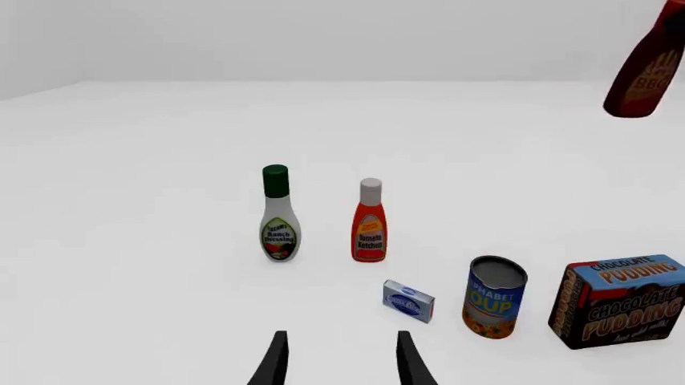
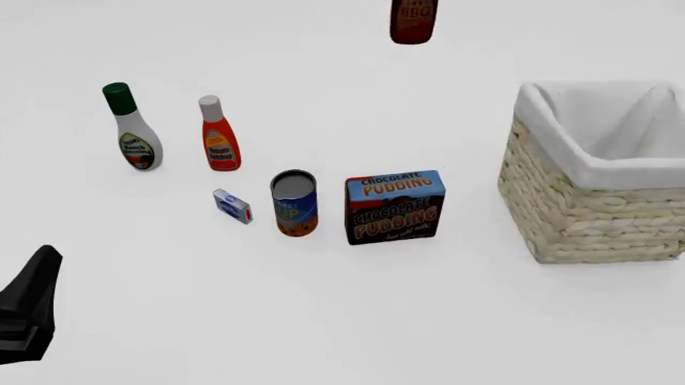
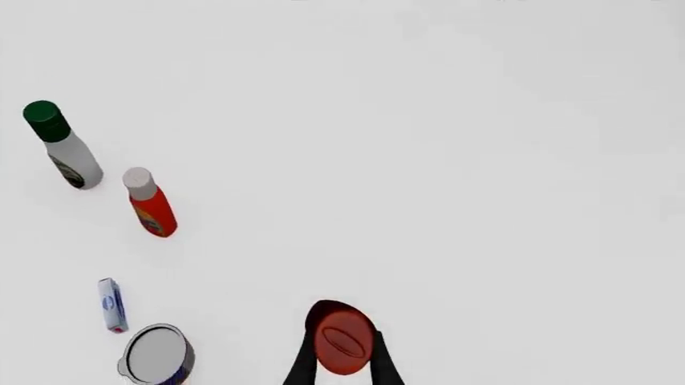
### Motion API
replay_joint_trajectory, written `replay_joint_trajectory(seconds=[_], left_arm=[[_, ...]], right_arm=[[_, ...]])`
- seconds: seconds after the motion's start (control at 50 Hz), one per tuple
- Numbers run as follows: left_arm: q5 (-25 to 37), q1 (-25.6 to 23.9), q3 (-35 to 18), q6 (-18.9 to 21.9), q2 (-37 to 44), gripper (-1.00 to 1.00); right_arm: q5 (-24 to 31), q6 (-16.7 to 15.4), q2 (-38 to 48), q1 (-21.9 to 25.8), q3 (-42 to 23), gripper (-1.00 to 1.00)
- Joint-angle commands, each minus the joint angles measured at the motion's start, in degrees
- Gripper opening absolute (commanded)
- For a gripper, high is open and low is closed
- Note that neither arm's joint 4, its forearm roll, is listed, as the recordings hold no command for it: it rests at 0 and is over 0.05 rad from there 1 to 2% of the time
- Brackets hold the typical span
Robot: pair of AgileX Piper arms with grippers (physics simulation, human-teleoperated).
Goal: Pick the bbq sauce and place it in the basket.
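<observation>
The bbq sauce (image 3: 340, 343) is held in the air, gripped just below its red cap by the right gripper (image 3: 342, 358), whose 2 fingers (image 3: 305, 362) are closed against it. In the front view the bottle (image 2: 413, 21) hangs high above the table, to the left of the basket (image 2: 586, 215) and well apart from it. The left gripper (image 1: 338, 359) is seen spread apart with nothing between its fingers, near a small blue box (image 1: 409, 301).
</observation>
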Motion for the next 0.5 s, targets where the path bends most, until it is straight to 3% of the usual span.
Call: replay_joint_trajectory(seconds=[0.02,0.5], left_arm=[[0.0,0.0,0.0,0.0,0.0,1.0],[0.0,0.0,0.0,0.0,0.0,1.0]], right_arm=[[-1.54,0.03,-7.77,-2.67,6.91,-1.0],[-3.35,-0.74,-22.68,-11.77,21.36,-1.0]])
